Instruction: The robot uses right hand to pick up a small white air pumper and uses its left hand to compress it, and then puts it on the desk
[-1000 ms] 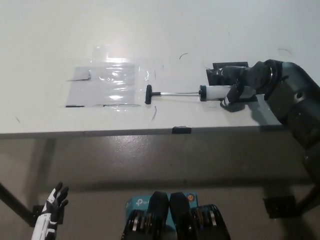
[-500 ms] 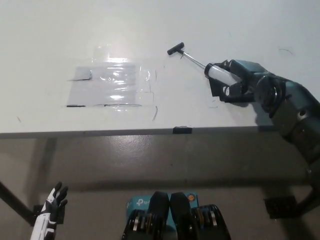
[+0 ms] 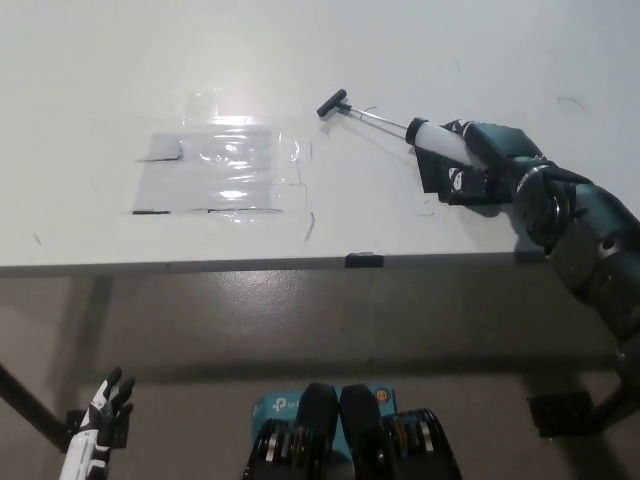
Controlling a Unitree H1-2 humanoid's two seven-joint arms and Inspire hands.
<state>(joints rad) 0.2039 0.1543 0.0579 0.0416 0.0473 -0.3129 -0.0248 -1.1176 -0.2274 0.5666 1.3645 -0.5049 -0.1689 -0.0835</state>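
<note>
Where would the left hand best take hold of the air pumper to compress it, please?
Probably the black T-handle at the end of the extended rod, approached from the robot's left. The right hand already holds the white barrel, and the left hand hangs below the desk.

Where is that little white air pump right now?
In the head view, the air pump sits at the desk's right side, gripped by the black right hand, its handle pointing toward the clear plastic sheet.

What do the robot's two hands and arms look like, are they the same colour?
No. The right hand and its arm are black and chunky, built from rounded, dark, slightly shiny segments with a ring-shaped part at the wrist. The left hand, low in the corner, is white with black fingertips and black patches. No cables can be made out.
</note>
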